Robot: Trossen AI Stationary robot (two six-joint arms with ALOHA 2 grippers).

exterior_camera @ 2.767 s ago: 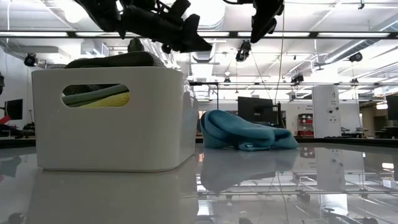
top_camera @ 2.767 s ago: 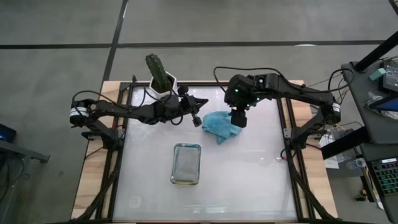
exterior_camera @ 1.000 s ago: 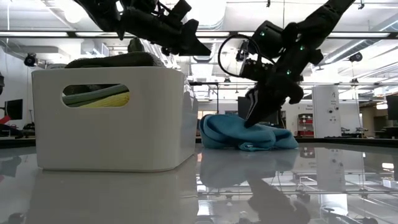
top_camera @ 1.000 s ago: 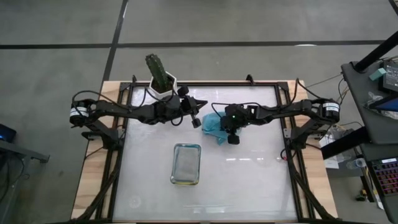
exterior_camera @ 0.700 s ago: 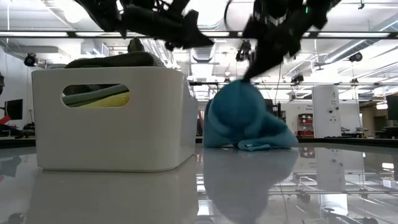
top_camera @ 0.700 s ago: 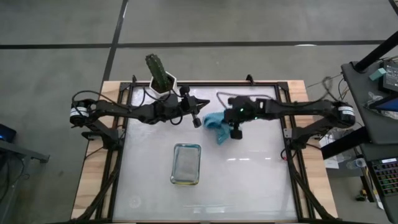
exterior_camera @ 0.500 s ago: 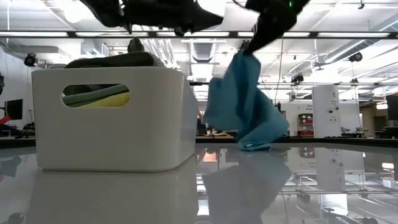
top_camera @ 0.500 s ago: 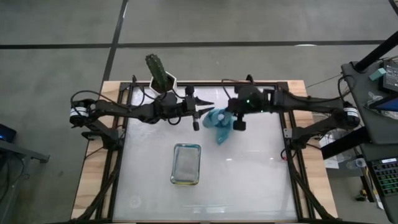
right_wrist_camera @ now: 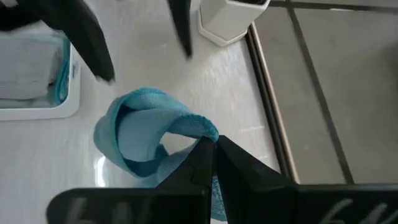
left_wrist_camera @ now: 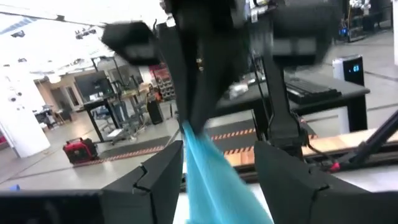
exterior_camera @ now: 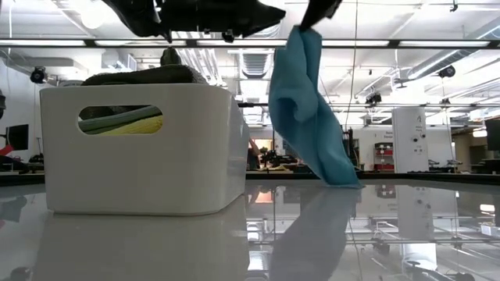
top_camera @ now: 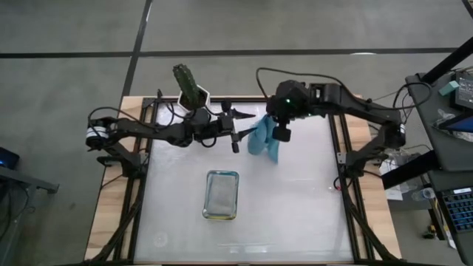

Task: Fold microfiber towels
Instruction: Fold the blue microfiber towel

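— What's changed with the light blue towel (exterior_camera: 308, 109)?

— A second ago it lay bunched on the table. Now it hangs from the right gripper (top_camera: 279, 133), whose fingers are clamped on its top edge, its lower corner just brushing the surface. The left gripper (top_camera: 242, 127) has spread its fingers apart just beside the hanging cloth, likely to take a second corner.

— And around them?

— The glossy white table (top_camera: 295, 207), the white tray (exterior_camera: 141, 148) of folded towels below the left gripper, and an open workshop beyond.

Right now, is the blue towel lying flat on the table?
No, the blue towel hangs from the right end effector, with only its lowest corner near the table.
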